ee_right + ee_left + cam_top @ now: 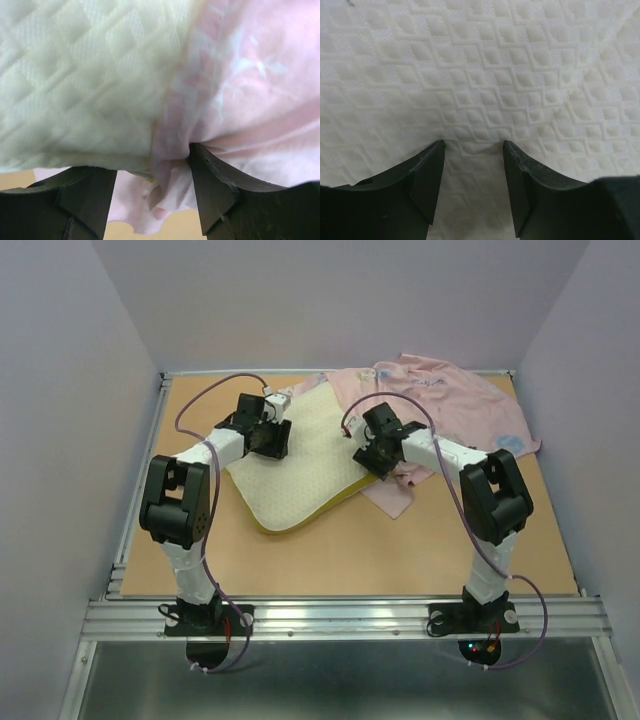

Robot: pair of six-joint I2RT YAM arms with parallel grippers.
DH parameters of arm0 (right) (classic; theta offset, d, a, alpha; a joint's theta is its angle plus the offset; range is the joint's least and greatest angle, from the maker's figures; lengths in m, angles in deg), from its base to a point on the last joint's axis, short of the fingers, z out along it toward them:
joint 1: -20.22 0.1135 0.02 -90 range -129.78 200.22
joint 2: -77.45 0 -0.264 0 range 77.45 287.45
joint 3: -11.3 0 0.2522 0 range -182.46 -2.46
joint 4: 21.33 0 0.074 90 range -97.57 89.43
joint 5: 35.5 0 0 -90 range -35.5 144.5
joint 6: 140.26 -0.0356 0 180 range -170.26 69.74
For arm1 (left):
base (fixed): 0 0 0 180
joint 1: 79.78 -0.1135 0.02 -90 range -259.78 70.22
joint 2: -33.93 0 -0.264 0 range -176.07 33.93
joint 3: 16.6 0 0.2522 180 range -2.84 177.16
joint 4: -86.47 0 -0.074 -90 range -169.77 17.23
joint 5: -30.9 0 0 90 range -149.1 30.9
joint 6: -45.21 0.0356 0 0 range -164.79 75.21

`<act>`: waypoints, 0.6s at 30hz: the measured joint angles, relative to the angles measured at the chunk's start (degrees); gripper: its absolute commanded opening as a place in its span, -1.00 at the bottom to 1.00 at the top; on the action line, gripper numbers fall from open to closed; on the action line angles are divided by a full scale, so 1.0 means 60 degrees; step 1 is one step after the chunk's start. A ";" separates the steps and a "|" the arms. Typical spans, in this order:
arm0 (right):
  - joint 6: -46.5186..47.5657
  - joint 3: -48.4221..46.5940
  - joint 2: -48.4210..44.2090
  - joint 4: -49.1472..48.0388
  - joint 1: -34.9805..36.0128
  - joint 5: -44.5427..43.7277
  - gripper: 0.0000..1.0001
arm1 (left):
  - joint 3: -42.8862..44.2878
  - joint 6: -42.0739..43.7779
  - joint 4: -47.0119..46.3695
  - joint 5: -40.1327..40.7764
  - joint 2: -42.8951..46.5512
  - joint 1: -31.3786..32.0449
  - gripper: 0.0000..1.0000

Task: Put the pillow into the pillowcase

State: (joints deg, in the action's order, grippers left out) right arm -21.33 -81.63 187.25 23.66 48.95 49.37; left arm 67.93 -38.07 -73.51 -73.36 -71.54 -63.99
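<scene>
Fig.: 1 pillow point(300, 475), 1 pillowcase point(460, 410), 2 grippers, all on 1 tan table point(400, 550). L gripper point(272, 438) point(472, 145): jaws moderately parted, gripping nothing, tips on pillow's top near its far-left edge. R gripper point(372, 455) point(153, 159): jaws likewise parted, unclamped, at pillow's right edge, w/ loose pink cloth bunched between. Pillowcase lies crumpled, pink side up, right of & behind pillow, meeting its right edge

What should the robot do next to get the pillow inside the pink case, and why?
Probably close the right fingers on the pillowcase. Its pink fabric is bunched between them while they stand apart, right beside the edge of the pillow, and the left fingers rest open on the pillow's top. A firm hold would likely let the case be pulled over.
</scene>
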 measured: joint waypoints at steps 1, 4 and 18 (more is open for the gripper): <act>-0.0004 -0.0055 0.0015 -0.0069 -0.0004 0.0040 0.27 | 0.0138 0.0044 0.0138 0.0000 0.0000 -0.0076 0.39; -0.0160 0.0080 -0.0525 -0.0098 -0.0022 0.0499 0.28 | 0.0525 0.0160 0.0441 -0.0208 0.0026 -0.0098 0.48; -0.0149 0.3384 -0.2925 0.0532 0.0583 0.1701 0.31 | 0.0594 0.0004 0.1075 -0.1147 0.1494 0.0831 0.55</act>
State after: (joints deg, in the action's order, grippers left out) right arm -22.23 -61.33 169.70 26.85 52.45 59.58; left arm 71.49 -38.05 -67.06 -80.25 -62.58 -59.00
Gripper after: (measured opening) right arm 0.625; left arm 0.768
